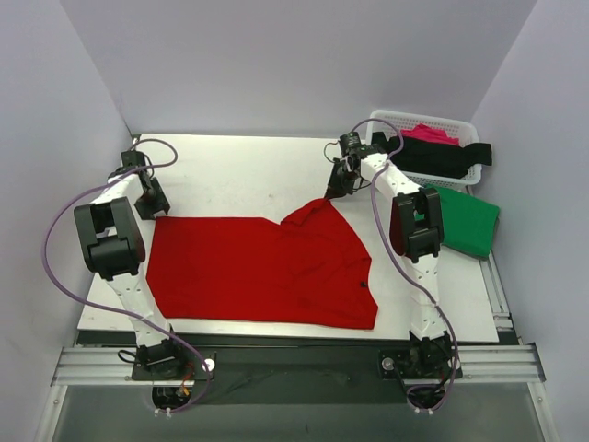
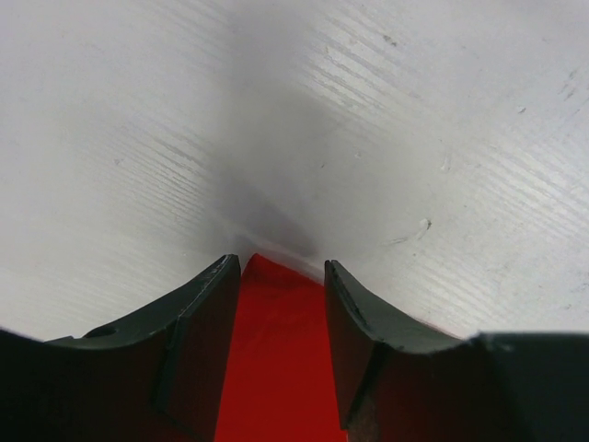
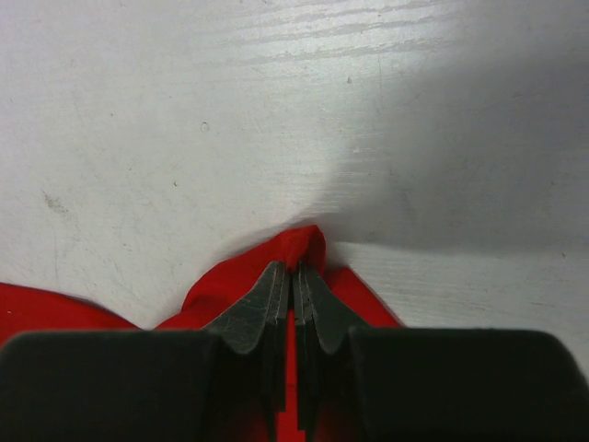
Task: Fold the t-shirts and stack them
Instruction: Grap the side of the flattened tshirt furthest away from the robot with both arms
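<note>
The large red t-shirt (image 1: pixel 258 267) lies spread on the white table (image 1: pixel 239 170), its far right part pulled up into a peak. My right gripper (image 1: pixel 333 189) is shut on that peak; in the right wrist view the gripper (image 3: pixel 296 269) pinches a red fold (image 3: pixel 221 281). My left gripper (image 1: pixel 152 204) is at the shirt's far left corner. In the left wrist view it (image 2: pixel 281 267) is open, with the red corner (image 2: pixel 276 350) lying between the jaws. A green t-shirt (image 1: pixel 467 221) lies folded at the right. Black (image 1: pixel 442 158) and pink (image 1: pixel 431 135) shirts hang in the basket.
A white lattice basket (image 1: pixel 465 124) stands at the table's far right corner. Grey walls close in the table on the left, back and right. A metal rail (image 1: pixel 294 364) runs along the near edge by the arm bases.
</note>
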`<state>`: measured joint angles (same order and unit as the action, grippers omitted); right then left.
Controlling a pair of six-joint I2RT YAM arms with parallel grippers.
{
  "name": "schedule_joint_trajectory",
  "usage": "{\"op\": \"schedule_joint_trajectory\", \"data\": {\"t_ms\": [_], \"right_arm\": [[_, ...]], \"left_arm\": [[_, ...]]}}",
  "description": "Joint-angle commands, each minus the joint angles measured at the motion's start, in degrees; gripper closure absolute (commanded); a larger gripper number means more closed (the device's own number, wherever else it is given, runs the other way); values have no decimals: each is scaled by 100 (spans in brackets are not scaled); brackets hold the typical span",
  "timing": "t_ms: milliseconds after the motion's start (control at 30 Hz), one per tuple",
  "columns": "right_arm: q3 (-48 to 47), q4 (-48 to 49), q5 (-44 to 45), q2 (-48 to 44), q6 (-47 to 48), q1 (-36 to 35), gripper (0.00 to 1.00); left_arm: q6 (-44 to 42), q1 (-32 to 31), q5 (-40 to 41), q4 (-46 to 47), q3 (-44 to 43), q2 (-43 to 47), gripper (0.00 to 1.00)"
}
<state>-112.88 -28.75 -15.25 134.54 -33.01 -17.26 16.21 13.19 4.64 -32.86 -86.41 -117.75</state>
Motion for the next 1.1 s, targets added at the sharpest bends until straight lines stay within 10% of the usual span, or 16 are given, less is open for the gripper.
{"op": "schedule_joint_trajectory", "data": {"t_ms": [0, 1067], "right_arm": [[-85, -254, 136, -314, -38, 29, 100], [-366, -289, 347, -631, -390, 258, 100]], "left_arm": [[-100, 17, 72, -45, -271, -116, 49], [-311, -422, -640, 8, -411, -345, 100]]}}
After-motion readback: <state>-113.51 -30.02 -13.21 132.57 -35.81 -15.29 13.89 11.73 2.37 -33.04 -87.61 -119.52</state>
